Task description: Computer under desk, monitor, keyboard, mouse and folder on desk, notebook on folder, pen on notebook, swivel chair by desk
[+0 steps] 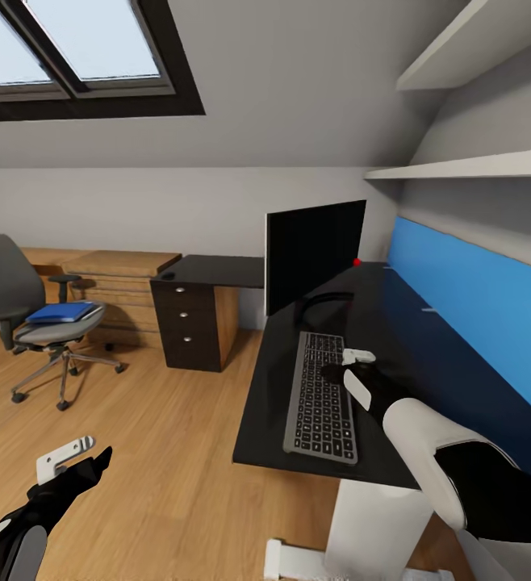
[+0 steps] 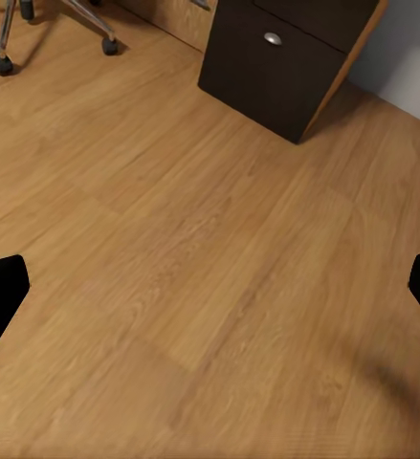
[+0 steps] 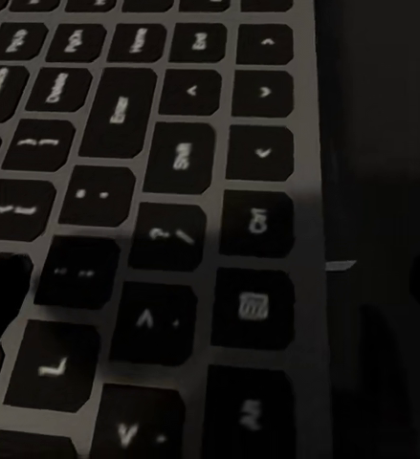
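Observation:
The monitor (image 1: 314,254) stands on the black desk (image 1: 427,363), its dark front facing the room. In front of it lies the keyboard (image 1: 322,395) (image 3: 152,191). My right gripper (image 1: 338,373) (image 3: 210,296) is open, low over the keyboard's right edge. My left gripper (image 1: 84,458) (image 2: 210,287) hangs open over the wood floor with nothing between its fingers. The swivel chair (image 1: 11,290) stands far left with the blue folder (image 1: 64,311) on its seat. A small dark lump (image 1: 167,275) on the desk's far wing may be the mouse. Computer, notebook and pen are out of view.
A black drawer unit (image 1: 189,323) (image 2: 276,62) with round knobs stands under the desk's far wing, beside low light-wood cabinets (image 1: 116,278). A blue wall panel (image 1: 475,307) runs behind the desk, with white shelves (image 1: 467,169) above. A small red thing (image 1: 356,261) sits behind the monitor.

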Tool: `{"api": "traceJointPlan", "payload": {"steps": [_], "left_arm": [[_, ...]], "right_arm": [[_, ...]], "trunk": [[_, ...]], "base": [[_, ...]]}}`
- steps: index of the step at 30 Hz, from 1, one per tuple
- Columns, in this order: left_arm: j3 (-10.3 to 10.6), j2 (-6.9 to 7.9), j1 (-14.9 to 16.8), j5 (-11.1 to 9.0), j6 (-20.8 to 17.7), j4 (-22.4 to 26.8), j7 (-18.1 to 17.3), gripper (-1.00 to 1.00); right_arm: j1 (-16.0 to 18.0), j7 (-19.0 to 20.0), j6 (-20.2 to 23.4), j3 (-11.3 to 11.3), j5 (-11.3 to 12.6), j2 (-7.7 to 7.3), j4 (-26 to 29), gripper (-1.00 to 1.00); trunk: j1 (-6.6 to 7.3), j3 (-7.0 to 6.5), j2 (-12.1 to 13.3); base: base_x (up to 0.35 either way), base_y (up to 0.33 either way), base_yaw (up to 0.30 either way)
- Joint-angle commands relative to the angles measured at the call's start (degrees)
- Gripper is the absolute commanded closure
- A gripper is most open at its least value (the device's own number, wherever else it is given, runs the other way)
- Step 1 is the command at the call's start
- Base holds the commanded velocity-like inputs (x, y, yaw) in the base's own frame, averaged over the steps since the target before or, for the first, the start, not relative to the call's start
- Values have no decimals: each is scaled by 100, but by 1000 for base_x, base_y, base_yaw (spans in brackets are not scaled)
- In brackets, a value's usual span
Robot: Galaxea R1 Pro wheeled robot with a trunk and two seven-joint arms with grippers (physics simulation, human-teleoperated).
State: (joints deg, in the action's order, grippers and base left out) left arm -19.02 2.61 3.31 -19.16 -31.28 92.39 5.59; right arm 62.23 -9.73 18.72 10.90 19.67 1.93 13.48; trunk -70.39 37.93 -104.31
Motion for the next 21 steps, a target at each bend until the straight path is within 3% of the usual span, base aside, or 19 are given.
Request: {"api": "traceJointPlan", "payload": {"steps": [1, 21], "left_arm": [[4, 3, 3, -62, -27, 7, 47, -100], [4, 3, 3, -62, -36, 8, 47, -100]], "right_arm": [[-1, -38, 26, 61, 116, -1, -134, -100], [-1, -38, 26, 61, 116, 0, -135, -100]], "trunk": [[2, 7, -3], [2, 7, -3]], "base": [[-195, 85, 0], [-201, 52, 0]]}}
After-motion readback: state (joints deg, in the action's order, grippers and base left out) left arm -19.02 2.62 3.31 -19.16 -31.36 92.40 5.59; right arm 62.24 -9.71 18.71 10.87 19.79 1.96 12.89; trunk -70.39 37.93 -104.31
